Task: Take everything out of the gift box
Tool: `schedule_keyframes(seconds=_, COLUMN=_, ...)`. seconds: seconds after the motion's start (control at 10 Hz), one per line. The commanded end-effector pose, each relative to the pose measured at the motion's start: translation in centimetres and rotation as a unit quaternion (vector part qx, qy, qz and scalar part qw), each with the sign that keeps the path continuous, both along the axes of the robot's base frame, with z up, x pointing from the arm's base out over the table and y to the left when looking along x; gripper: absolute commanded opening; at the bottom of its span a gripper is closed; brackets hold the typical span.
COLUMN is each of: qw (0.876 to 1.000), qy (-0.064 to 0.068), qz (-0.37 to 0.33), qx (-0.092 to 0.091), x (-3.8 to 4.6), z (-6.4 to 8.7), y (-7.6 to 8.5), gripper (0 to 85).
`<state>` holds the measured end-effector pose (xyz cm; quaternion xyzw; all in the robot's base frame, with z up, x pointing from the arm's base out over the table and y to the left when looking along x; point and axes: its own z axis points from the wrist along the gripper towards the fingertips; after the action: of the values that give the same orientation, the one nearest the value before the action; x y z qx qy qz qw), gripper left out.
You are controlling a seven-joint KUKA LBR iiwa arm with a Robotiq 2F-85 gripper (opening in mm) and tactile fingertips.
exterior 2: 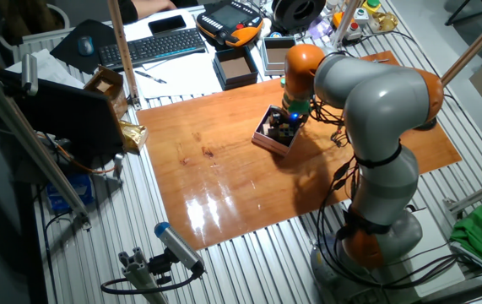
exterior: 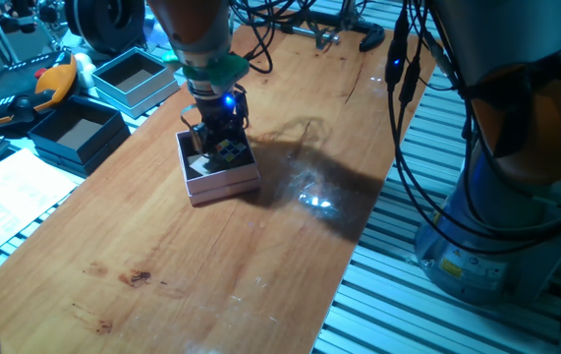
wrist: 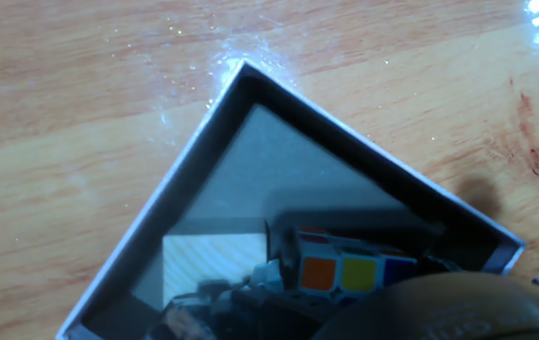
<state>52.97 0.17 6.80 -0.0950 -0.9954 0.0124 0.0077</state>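
In one fixed view, the gift box [exterior: 219,172] stands mid-table on the wooden table [exterior: 162,265]; the gripper [exterior: 215,146] reaches into it above the puzzle cube [exterior: 227,150]. The fingers are apart.

In the other fixed view, free room lies all around the box.

In the hand view, the cube looks light, stiff and smooth; I would grip its flat sides. The pale block [wrist: 214,257] lies beside it, and the walls are close.

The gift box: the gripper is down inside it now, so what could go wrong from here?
The gripper sits low in the gift box, which looks light, so the box might slide or lift with it. The puzzle cube lies right beside the pale block, so a finger might push the block instead of gripping cleanly.
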Motion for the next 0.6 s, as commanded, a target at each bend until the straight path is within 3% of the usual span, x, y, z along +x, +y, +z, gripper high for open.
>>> schedule_keyframes(seconds=0.0, qw=1.000, qy=0.000, qz=0.000, qx=0.005, x=-0.13, z=-0.2, y=0.0, gripper=68.7)
schedule_keyframes(seconds=0.3, qw=1.000, qy=0.002, qz=0.013, qx=0.011, x=-0.13, z=-0.1, y=0.0, gripper=51.3)
schedule_keyframes(seconds=0.5, qw=1.000, qy=0.009, qz=0.017, qx=0.010, x=-0.03, z=0.8, y=0.1, gripper=54.0)
